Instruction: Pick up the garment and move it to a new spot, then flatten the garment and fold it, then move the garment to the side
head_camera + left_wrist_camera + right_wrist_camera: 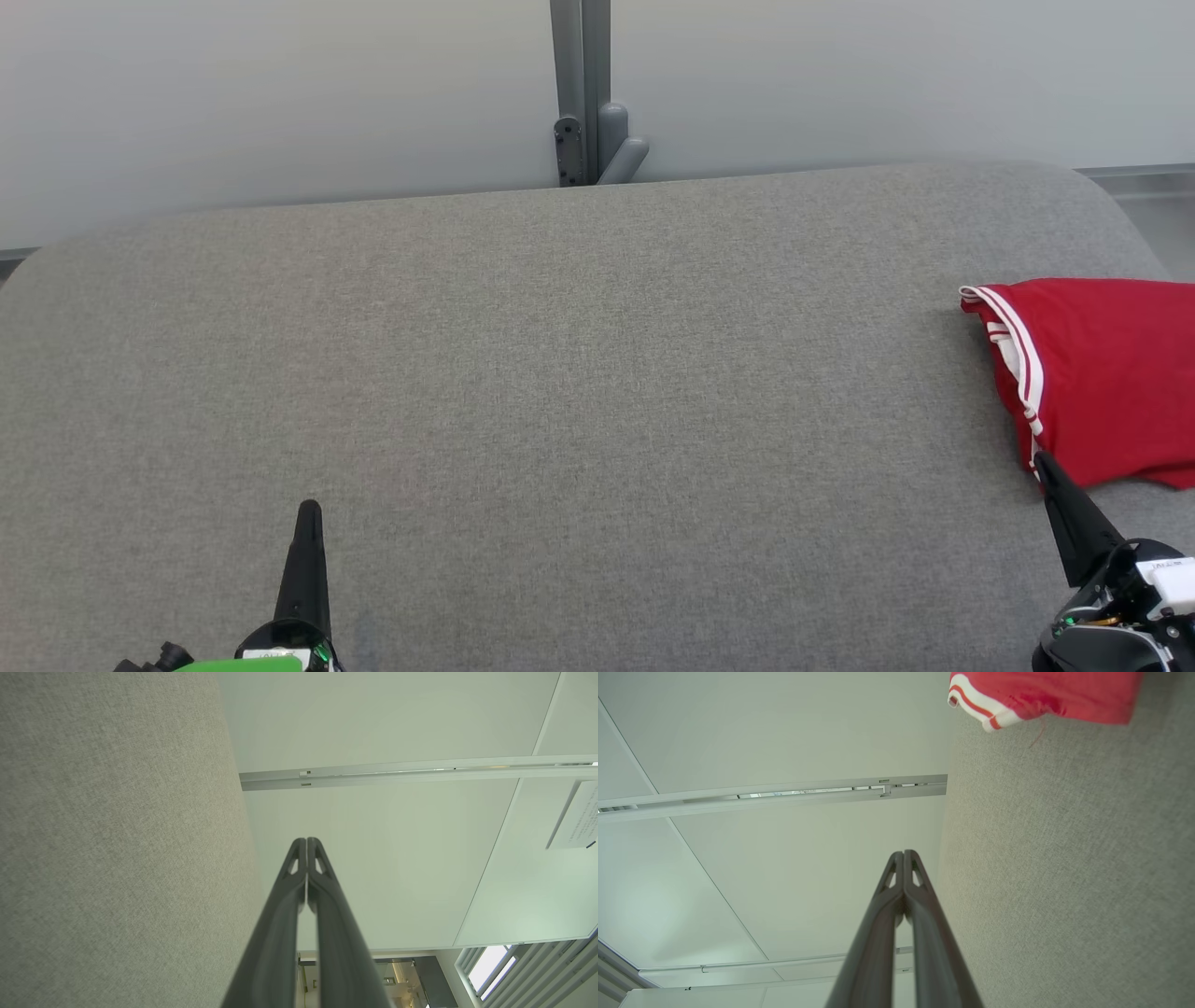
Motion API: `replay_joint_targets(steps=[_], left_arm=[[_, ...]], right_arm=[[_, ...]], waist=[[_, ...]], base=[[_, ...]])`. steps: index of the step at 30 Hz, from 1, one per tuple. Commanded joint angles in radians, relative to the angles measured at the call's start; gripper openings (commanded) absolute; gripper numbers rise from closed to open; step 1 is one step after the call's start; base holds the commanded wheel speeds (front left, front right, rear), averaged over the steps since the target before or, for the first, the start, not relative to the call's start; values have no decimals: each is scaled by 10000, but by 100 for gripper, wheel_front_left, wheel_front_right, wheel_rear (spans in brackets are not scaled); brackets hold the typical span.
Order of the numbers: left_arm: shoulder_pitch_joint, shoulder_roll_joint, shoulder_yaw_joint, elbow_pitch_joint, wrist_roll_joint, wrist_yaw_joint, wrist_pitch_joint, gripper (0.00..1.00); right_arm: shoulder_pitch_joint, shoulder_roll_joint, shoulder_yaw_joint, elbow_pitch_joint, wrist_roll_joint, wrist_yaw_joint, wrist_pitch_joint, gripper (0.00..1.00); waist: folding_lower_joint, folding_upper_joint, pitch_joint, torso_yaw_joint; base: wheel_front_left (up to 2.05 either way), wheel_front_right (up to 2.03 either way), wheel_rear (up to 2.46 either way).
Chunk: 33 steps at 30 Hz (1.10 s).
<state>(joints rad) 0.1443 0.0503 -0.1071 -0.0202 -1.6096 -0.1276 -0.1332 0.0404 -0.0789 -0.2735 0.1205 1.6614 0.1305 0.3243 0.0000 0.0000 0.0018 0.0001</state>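
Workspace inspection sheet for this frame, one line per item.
surface: grey fabric top, smooth.
job's things: red garment with white striped trim, lying at the right edge, partly cut off in the head view.
clutter: nothing seen.
grippers: left gripper shut, holding nothing, over bare fabric; right gripper shut, holding nothing, tip by the garment's near corner but apart from it in the right wrist view.
cables: nothing seen.
surroundings: pale wall and grey post behind the surface.
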Motion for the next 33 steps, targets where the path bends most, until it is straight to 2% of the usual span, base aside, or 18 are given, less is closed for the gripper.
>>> replay_joint_targets(steps=[1, 33], left_arm=[[106, -5, 27, -20, -8, -70, 40, 0], [105, -9, 32, -21, -2, -71, 47, 0]], right_arm=[[-78, -2, -35, 1, -11, 4, 63, 0], [-105, 103, -165, 15, -126, 4, 174, 0]], waist=[[0, 0, -1, 0], [0, 0, -1, 0]], base=[[0, 0, 0], [0, 0, 0]])
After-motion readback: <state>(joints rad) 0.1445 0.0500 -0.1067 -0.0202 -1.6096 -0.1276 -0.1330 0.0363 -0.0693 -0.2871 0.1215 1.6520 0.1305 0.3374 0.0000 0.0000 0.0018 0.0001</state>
